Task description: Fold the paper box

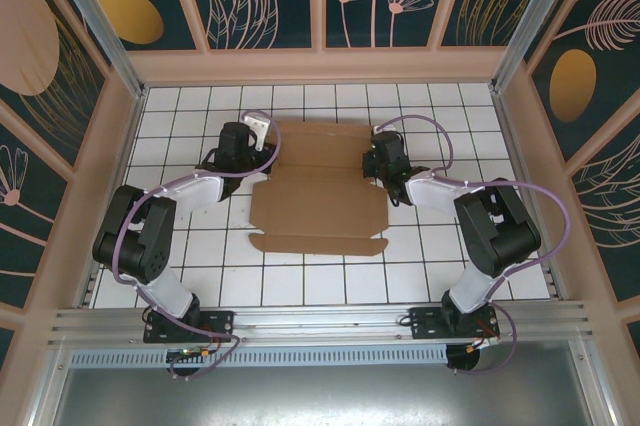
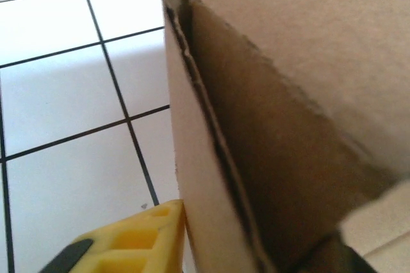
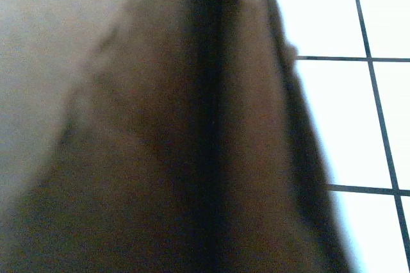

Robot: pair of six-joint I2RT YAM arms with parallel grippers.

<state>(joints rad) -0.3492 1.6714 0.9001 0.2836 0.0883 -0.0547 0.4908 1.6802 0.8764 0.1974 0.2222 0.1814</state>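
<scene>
The paper box (image 1: 320,201) lies on the white-tiled desk (image 1: 300,281), midway between the two arms. Its fold creases run left to right.

1. Nearest the arm bases, the front flap (image 1: 318,244) of the paper box lies flat and unfolded. Nothing rests on it.
2. Beyond that flap, the wide middle panel also lies flat.
3. At the far half of the paper box, one tool sits on each side. The left tool (image 1: 260,144) is at the left edge and the right tool (image 1: 380,158) is at the right edge. Both are equally near to the cardboard, so the paper box lies inward from each tool.
4. In the left wrist view, the left side wall (image 2: 211,177) of the paper box stands raised. A yellow finger (image 2: 128,244) presses against its outer face and the left tool is closing on this wall.
5. In the right wrist view, blurred cardboard (image 3: 192,157) sits directly against the camera. The right tool is clenched. Whether it pinches cardboard cannot be told.

The coming move probably depends on drawing both side walls upright and inward. The cables and forearms stay outside the paper box and leave the front flap unobstructed.
</scene>
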